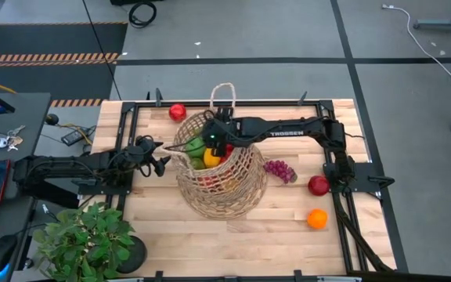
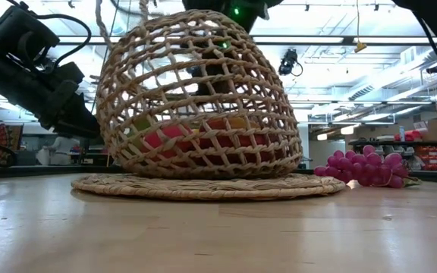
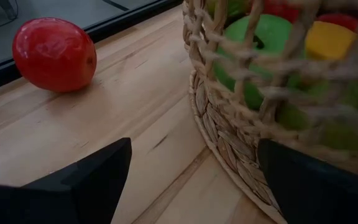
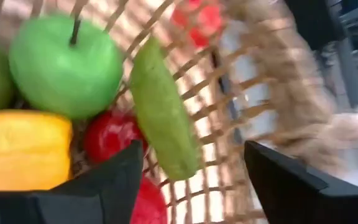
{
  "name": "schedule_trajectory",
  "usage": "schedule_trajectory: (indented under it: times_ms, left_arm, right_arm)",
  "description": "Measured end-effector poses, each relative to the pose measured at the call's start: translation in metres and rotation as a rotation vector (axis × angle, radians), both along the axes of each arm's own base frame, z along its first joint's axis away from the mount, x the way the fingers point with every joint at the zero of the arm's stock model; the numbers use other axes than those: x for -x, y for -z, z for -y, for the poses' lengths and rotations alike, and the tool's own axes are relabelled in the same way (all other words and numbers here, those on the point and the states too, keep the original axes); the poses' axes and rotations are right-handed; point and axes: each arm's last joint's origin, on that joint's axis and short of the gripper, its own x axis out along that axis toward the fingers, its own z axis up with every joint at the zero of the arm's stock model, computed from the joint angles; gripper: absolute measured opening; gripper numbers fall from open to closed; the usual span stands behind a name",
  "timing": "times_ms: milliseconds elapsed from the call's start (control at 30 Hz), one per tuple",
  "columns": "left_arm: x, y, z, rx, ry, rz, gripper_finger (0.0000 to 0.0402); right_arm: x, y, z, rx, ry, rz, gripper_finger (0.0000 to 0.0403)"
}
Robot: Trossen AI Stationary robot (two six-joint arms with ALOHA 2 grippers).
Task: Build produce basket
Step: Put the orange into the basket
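Observation:
The tan open-weave basket (image 1: 221, 180) stands mid-table on its flat woven base (image 2: 203, 185). Inside lie a green apple (image 4: 64, 65), a yellow pepper (image 4: 23, 149), red pieces (image 4: 110, 134) and a long green piece (image 4: 163, 115) that leans on the basket wall. My right gripper (image 1: 214, 144) reaches down into the basket's mouth. It is open (image 4: 194, 180), with the long green piece ahead of the gap, untouched. My left gripper (image 1: 163, 161) is open (image 3: 191, 180) low beside the basket's left wall (image 3: 229, 118). Whether it touches the wall, I cannot tell.
On the table outside the basket lie a red apple (image 1: 178, 112) at the far left, purple grapes (image 1: 280, 169), another red apple (image 1: 318, 185) and an orange (image 1: 317, 218) on the right. A potted leafy plant (image 1: 84, 239) stands at the near left corner.

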Motion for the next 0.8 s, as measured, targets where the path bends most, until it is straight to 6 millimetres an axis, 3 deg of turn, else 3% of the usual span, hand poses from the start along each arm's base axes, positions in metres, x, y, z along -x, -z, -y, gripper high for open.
schedule_trajectory:
  times_ms: [167,467,600,800]
  left_arm:
    - [0.0,0.0,0.0,0.0,0.0,0.0,0.0357]
    - [0.0,0.0,0.0,0.0,0.0,0.0,0.0357]
    - [0.0,0.0,0.0,0.0,0.0,-0.001,0.0357]
    - [0.0,0.0,0.0,0.0,0.0,0.0,0.0357]
  right_arm:
    - [-0.006,-0.032,-0.009,0.006,-0.005,0.11,0.0311]
    - [-0.006,-0.093,-0.027,0.121,0.041,0.263,0.0304]
    - [0.008,-0.116,-0.041,0.092,0.008,0.281,0.0302]
    - [0.048,-0.126,-0.057,-0.005,0.084,0.168,0.0301]
